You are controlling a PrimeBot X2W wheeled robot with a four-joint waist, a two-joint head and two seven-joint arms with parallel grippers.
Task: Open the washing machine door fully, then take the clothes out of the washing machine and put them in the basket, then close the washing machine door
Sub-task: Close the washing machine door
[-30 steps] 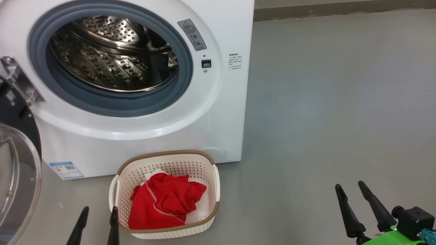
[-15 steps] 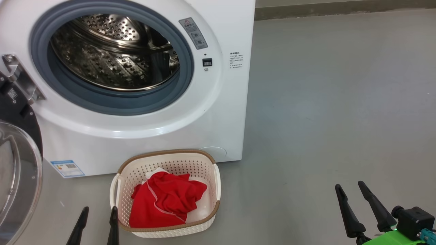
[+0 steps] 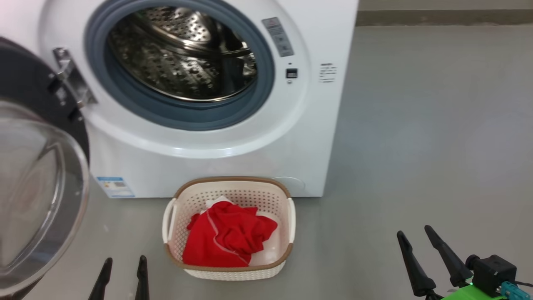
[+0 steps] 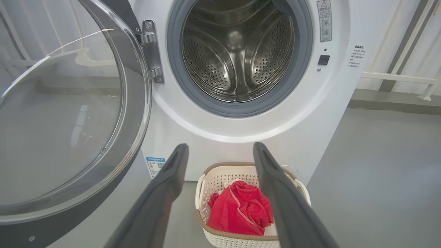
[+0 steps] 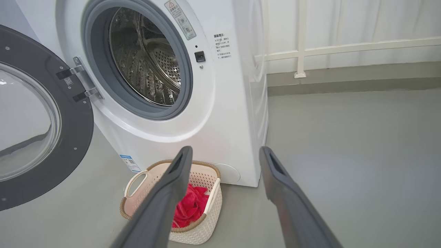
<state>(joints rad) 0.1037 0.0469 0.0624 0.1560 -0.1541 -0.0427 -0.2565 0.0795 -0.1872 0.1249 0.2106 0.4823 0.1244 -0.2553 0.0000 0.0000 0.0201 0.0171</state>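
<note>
The white washing machine (image 3: 316, 125) stands with its steel drum (image 3: 183, 54) showing bare metal. Its door (image 3: 37, 196), black-rimmed with a clear glass bowl, hangs swung wide open at the left (image 4: 69, 113) (image 5: 38, 120). In front of the machine, the cream basket (image 3: 283, 196) (image 4: 220, 175) (image 5: 137, 193) sits on the floor with the red clothes (image 3: 227, 239) (image 4: 241, 213) (image 5: 191, 206) inside. My left gripper (image 3: 124, 260) is open at the lower left, near the basket's left side. Open too, my right gripper (image 3: 414, 233) hovers over the floor at the lower right. Neither holds anything.
Grey floor (image 3: 416, 146) stretches to the right of the machine. A wall base runs along the back (image 3: 441, 16), and a white railing (image 5: 344, 48) stands behind it. The open door takes up the space at the left.
The head camera has turned left, so the machine and basket sit further right in the picture and more of the door shows. Both grippers stay open and low.
</note>
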